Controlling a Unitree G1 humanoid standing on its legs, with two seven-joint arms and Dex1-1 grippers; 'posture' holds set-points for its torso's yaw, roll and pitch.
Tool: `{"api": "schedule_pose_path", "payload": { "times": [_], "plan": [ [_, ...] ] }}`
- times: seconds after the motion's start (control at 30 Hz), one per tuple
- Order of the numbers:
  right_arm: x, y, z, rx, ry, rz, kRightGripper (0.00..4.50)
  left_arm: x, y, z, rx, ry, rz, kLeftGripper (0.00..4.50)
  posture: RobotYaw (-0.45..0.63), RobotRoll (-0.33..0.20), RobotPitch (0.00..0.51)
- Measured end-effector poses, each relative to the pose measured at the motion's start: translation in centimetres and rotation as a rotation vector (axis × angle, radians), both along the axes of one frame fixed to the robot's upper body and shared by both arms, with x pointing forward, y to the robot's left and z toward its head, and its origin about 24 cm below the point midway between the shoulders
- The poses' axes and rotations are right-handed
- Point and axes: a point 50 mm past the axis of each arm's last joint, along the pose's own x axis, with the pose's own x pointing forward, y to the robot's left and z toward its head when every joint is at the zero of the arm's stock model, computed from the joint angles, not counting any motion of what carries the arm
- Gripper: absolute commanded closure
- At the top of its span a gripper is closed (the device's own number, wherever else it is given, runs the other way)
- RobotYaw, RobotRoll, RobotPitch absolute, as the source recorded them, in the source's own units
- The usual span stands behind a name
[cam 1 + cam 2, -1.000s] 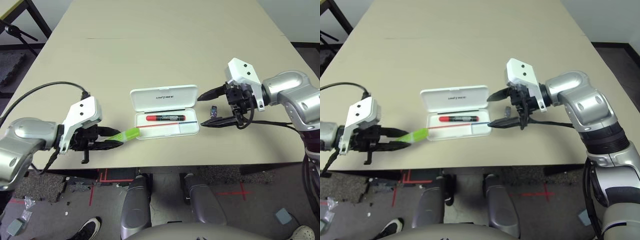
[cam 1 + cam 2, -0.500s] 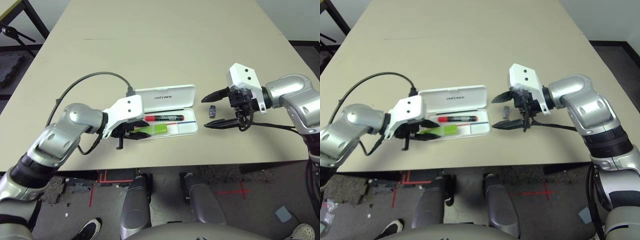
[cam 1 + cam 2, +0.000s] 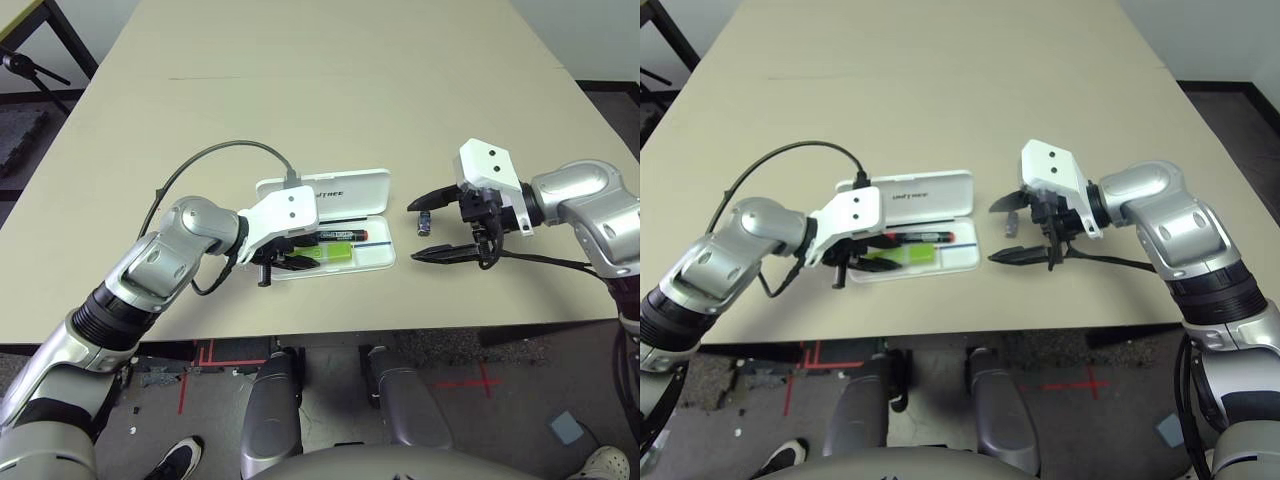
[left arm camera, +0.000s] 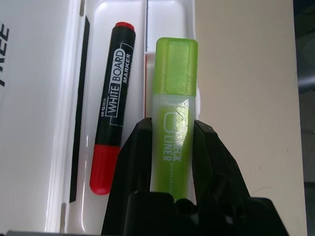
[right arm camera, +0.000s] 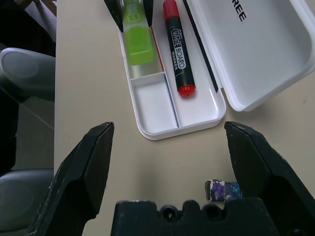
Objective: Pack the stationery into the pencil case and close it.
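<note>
— What is at the near edge of the table (image 3: 330,100)?

— The left gripper (image 4: 172,135), its black fingers (image 4: 212,147) closed on the lime-green highlighter (image 4: 173,118). The highlighter hangs over the near side of the open pencil case (image 3: 375,262), lengthwise, its translucent cap pointing away from the gripper.

— And the case itself?

— White, hinged, lying open near the table's front edge, its lid (image 3: 345,192) folded back flat on the far side, dark lettering showing. The red marker (image 3: 340,235) lies inside the tray along the hinge side, just beside the highlighter and parallel to it. A small end compartment (image 5: 152,101) of the tray is bare.

— The other arm?

— The right gripper (image 3: 440,225) hovers off the case's right end, fingers spread wide and holding nothing. The tiny grey-blue block (image 3: 425,222) sits on the tabletop between those spread fingers, apart from the case.

— Beyond that?

— Bare beige tabletop to the far edge.
</note>
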Motion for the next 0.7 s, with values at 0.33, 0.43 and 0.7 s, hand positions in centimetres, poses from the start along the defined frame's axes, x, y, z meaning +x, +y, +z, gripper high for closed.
{"api": "schedule_pose_path", "payload": {
  "times": [0.33, 0.43, 0.7],
  "plan": [
    [0.1, -0.3, -0.4, -0.006, 0.008, -0.013, 0.0, -0.4, 0.5, 2.0, -0.058, -0.041, 0.011, 0.04, -0.11, 0.0, 0.204],
    [0.1, -0.7, -0.4, -0.013, 0.012, -0.027, 0.0, -0.8, 1.8, 3.4, -0.08, -0.078, 0.034, 0.01, -0.11, 0.0, 0.204],
    [-0.1, -2.6, 0.3, -0.032, 0.006, -0.091, 0.0, -2.5, 6.3, 6.4, -0.063, -0.141, 0.122, 0.01, -0.09, 0.0, 0.202]
  ]
}}
